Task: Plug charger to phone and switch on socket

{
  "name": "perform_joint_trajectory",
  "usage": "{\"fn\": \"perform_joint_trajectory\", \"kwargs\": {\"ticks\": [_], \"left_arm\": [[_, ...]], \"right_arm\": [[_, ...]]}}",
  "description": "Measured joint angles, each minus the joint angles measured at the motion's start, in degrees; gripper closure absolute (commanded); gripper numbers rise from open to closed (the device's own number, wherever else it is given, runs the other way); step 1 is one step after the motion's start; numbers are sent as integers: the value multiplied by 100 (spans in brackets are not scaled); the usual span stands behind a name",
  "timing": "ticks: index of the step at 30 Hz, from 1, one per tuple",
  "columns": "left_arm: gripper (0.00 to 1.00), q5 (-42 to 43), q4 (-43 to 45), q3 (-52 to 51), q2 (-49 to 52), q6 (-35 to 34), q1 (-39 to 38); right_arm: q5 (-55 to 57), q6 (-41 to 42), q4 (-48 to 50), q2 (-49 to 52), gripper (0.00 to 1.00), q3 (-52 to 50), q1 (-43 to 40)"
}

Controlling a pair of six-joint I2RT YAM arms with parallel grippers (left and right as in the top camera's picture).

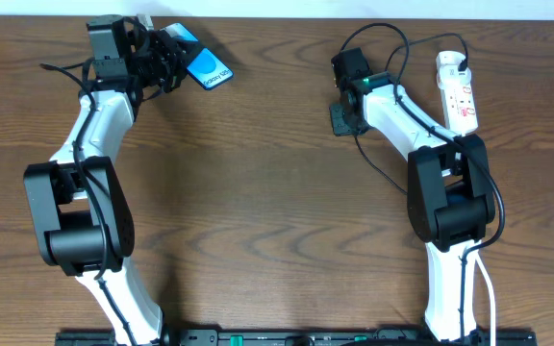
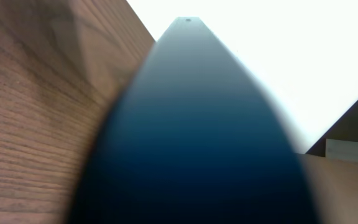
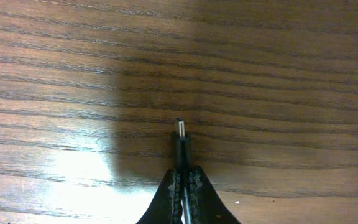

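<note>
The phone [image 1: 208,69], its blue screen tilted off the table, sits at the far left with my left gripper [image 1: 177,48] shut on one end. In the left wrist view the phone's dark edge [image 2: 191,124] fills the frame and hides the fingers. My right gripper [image 1: 342,119] [image 3: 183,177] is shut on the charger's connector [image 3: 181,138], whose metal tip points out over bare wood. The charger's thin black cable [image 1: 393,40] loops back to a plug in the white socket [image 1: 457,92] at the far right. Phone and connector are far apart.
The table's far edge [image 1: 277,17] runs just behind the phone and the socket. The black cable [image 1: 378,163] also trails down beside my right arm. A white cord [image 1: 493,298] runs along the right arm's base.
</note>
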Motion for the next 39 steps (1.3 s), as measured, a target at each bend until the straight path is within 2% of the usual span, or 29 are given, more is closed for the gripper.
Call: {"fn": "perform_joint_trajectory", "kwargs": {"ticks": [9,16,25,27,28,31,33,36,39], "left_arm": [[93,-2,-2,0,0,0,0],[93,-2,-2,0,0,0,0],[93,0,-2,0,0,0,0],[93,-2,0,0,0,0,0],[93,-2,-2,0,0,0,0],[93,0,-2,0,0,0,0],[93,0,0,0,0,0,0],[93,-2,0,0,0,0,0],[93,-2,0,0,0,0,0]], "right_arm": [[-24,22,50,0,94,-15,-2],[-94,22,129,0,99,-26,-2],[-109,46,149,0,99,-26,-2],[-109,46,151,0,91,-26,-2],[-111,55,151,0,78,-26,-2],[-155,107,192,0,74,-33,-2],[-184,127,212,0,75,-33,-2],[-240,136,219,0,86,-33,-2],[-319,155,238,0,92,-33,0]]}}
